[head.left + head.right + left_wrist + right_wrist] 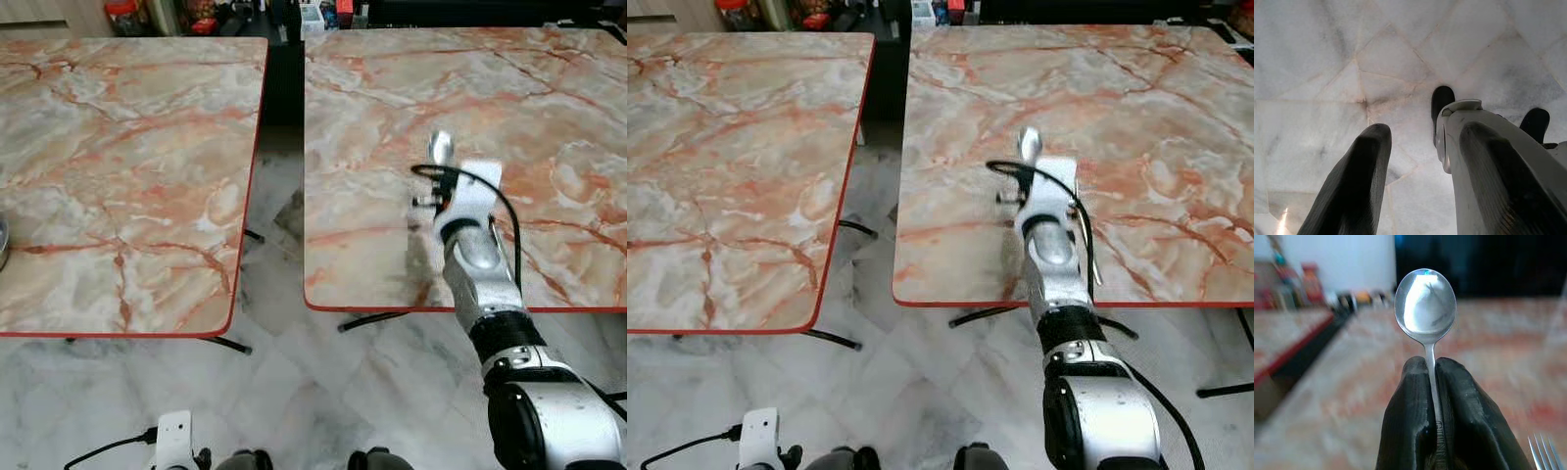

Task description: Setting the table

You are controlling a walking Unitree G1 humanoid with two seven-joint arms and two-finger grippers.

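Right gripper [1432,377] is pinching a shiny silver spoon [1426,301] by its thin handle; its two black fingers [1408,421] are pressed tight together on both sides of the handle, with almost no gap between them; the round bowl of the spoon is sticking up past the fingertips, and a little of the room is shining back in it; the tips of a fork [1543,450] are peeking in at the corner of the right wrist view, just beside the fingers. Seen from the head, the right arm [477,264] is reaching forward over the right table [549,108]; the spoon is standing up above the wrist, over the marble top, near the table's front-left part. The right table is pink and cream marble with a red edge; a second table [127,166] of the same kind is sitting to the left, with a dark gap between the two; a bit of something grey and round is showing at the far left edge of that table, too cut off to name; jars and small things are lined up on a shelf [206,15] behind the tables. The left gripper [1415,166] is hanging low over the pale tiled floor [1317,63]; its two black fingers are spread apart and holding nothing; one of the robot's dark feet [1442,100] is showing past them.
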